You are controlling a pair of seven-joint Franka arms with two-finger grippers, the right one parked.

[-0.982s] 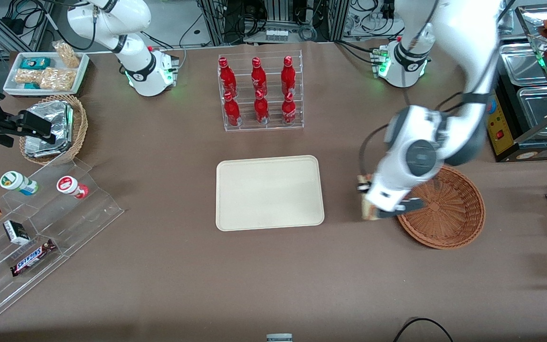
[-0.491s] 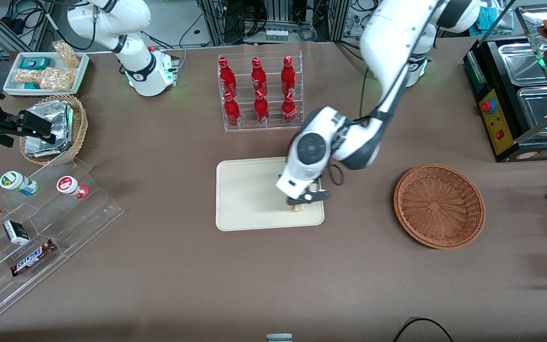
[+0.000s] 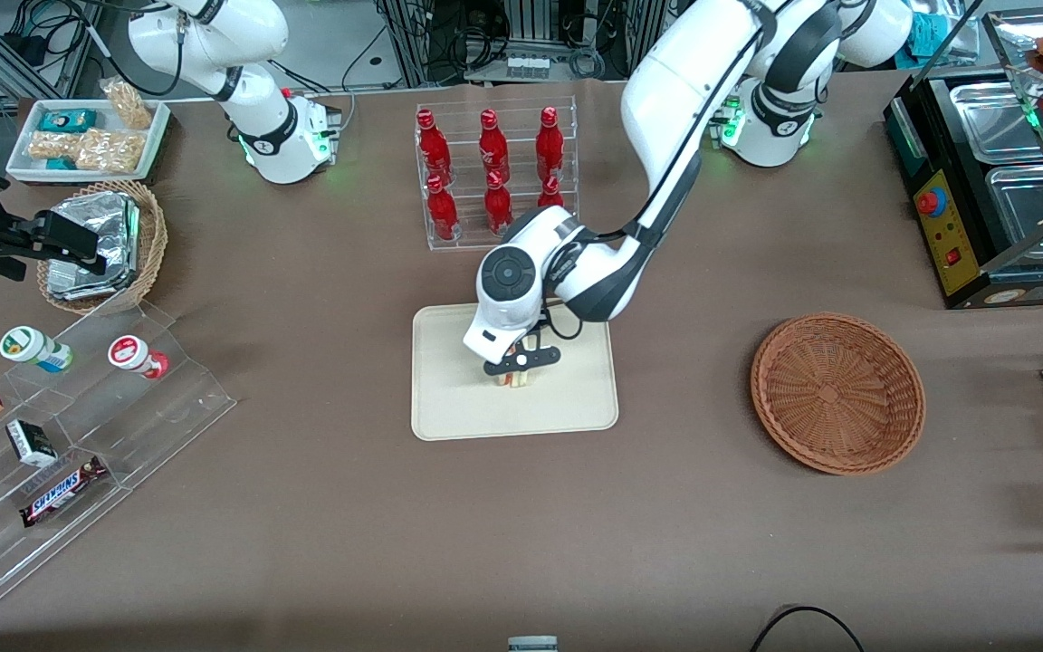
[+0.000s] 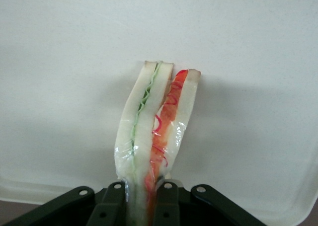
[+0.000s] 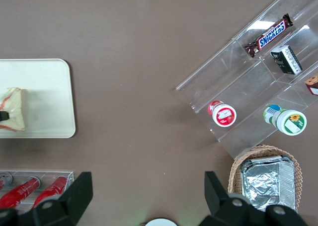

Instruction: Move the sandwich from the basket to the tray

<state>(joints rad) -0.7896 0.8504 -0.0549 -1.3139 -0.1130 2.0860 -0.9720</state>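
Now the hand [image 3: 518, 360] is hovering over the middle of the cream tray [image 3: 449, 403], pinching the sandwich [image 3: 514, 377] between its fingers [image 4: 167, 202]. Sandwich is wrapped in clear film, standing on edge, green filling in one layer, red-orange in the other, with its lower end seeming to touch the tray floor. Reddish-brown wicker basket [image 3: 837, 393] is sitting on the brown surface [image 3: 322, 516] toward the working arm's end, well apart from the tray. Rack of red bottles [image 3: 494, 172] is standing farther from the front camera than the tray.
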